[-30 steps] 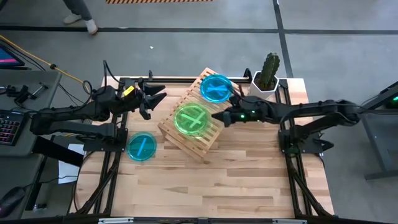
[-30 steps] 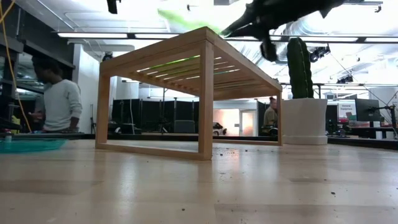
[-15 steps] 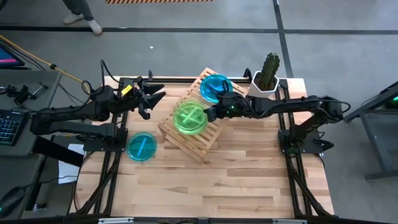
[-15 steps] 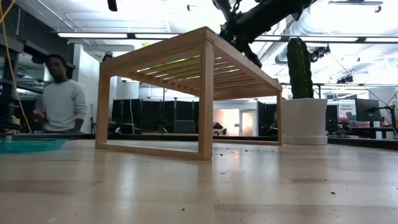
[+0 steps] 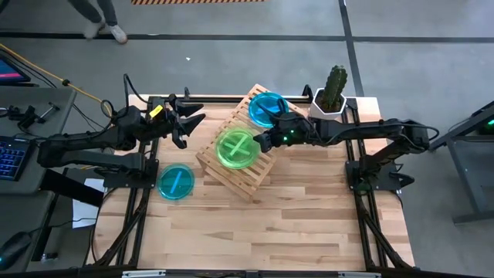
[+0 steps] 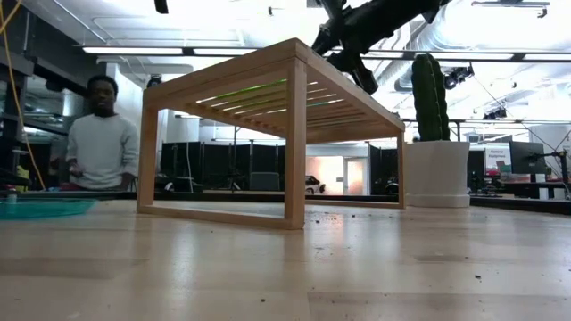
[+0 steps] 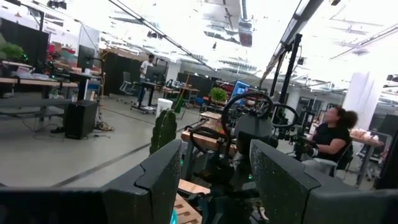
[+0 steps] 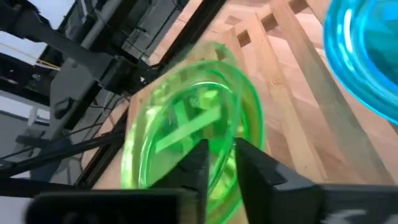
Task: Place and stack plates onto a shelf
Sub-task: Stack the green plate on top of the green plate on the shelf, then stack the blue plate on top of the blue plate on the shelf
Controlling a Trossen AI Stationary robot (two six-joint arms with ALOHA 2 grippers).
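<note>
This is a large open robotics lab or workshop: a grey concrete floor (image 5: 255, 19) marked with dark tape lines, exposed silver ceiling ducts (image 6: 464, 40) and strip lights overhead, long workbenches with computer monitors (image 7: 239, 87), a black keyboard (image 5: 9, 158), and people (image 6: 100, 134) standing at desks behind the light wooden table (image 5: 293, 224).

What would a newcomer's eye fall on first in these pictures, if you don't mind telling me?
Most likely the bright lime-green plate in the middle of the slatted wooden shelf, with the right gripper at its rim. Next, the teal-blue plate on the shelf's far end, close to the cactus in its white pot. Another teal-blue plate lies alone on the table, below the left gripper, which hangs open in the air.
</note>
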